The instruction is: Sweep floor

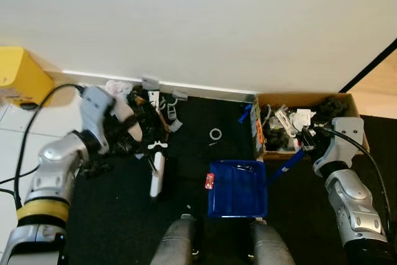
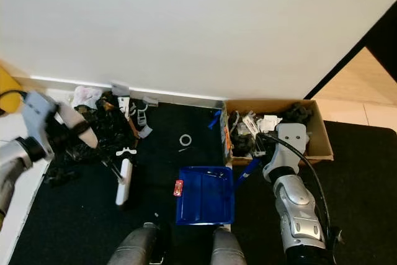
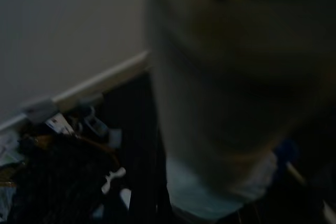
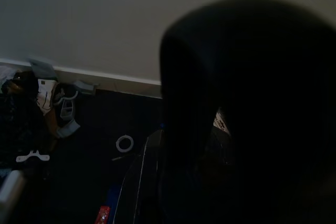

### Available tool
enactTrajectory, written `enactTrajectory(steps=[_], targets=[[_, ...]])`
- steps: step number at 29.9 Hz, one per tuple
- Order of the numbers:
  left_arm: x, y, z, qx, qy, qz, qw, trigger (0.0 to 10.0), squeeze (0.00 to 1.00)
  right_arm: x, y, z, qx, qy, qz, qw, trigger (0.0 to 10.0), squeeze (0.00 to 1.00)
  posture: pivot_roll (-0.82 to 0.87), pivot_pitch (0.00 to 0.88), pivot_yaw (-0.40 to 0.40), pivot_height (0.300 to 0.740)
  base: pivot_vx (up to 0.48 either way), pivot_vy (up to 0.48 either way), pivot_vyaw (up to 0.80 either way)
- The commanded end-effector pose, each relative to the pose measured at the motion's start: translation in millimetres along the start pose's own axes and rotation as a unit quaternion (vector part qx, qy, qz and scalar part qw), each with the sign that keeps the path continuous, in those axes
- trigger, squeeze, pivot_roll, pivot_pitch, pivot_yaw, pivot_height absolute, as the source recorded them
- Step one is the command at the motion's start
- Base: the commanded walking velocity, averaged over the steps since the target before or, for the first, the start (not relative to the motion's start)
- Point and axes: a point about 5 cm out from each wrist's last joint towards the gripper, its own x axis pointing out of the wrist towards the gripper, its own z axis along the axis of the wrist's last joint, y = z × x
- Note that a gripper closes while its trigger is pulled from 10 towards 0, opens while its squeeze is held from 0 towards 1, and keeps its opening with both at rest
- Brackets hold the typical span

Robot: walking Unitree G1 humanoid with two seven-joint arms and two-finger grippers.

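A blue dustpan [image 1: 237, 188] lies flat on the black carpet [image 1: 118, 215] in front of my legs. Its blue handle [image 1: 286, 164] slants up to my right gripper [image 1: 308, 147], which is shut on it. A hand brush with a white head [image 1: 157, 175] rests on the carpet left of the pan. My left gripper [image 1: 127, 133] is shut on the brush's handle, beside a heap of mixed litter [image 1: 149, 113] against the wall. A white ring [image 1: 215, 133] and a small red scrap [image 1: 209, 181] lie loose near the pan. Both wrist views are dark, with a blurred shape close to each lens.
A cardboard box [image 1: 347, 100] full of junk stands at the right, against the white wall [image 1: 198, 23]. A yellow container [image 1: 18, 76] sits at the far left on the pale tiles [image 1: 12, 147]. Cables trail along both arms.
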Motion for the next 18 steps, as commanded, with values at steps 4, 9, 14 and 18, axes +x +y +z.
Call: enactTrajectory(steps=[4, 9, 14, 18], targets=[[-6.5, -9.7, -32.2, 0.022, 0.07, 0.037, 0.997, 10.0, 0.0, -8.3, 8.8, -24.2, 0.013, 0.047, 0.019, 0.999, 10.0, 0.0, 0.09, 0.323, 0.027, 0.74, 0.0, 0.0, 0.0], [-3.3, -22.6, -51.2, -0.012, 0.084, 0.062, 0.994, 10.0, 0.0, -7.9, 11.8, -26.0, 0.015, 0.05, 0.024, 0.998, 10.0, 0.0, 0.09, 0.322, 0.024, 0.74, 0.0, 0.0, 0.0], [-4.6, -30.5, -66.7, -0.08, 0.083, 0.096, 0.989, 10.0, 0.0, -6.6, 10.8, -24.7, 0.014, 0.048, 0.025, 0.998, 10.0, 0.0, 0.08, 0.323, 0.023, 0.74, 0.0, 0.0, 0.0], [-4.5, -37.2, -73.2, -0.119, 0.073, 0.115, 0.984, 10.0, 0.0, -6.8, 8.8, -25.1, 0.012, 0.049, 0.023, 0.998, 10.0, 0.0, 0.09, 0.323, 0.02, 0.74, 0.0, 0.0, 0.0]])
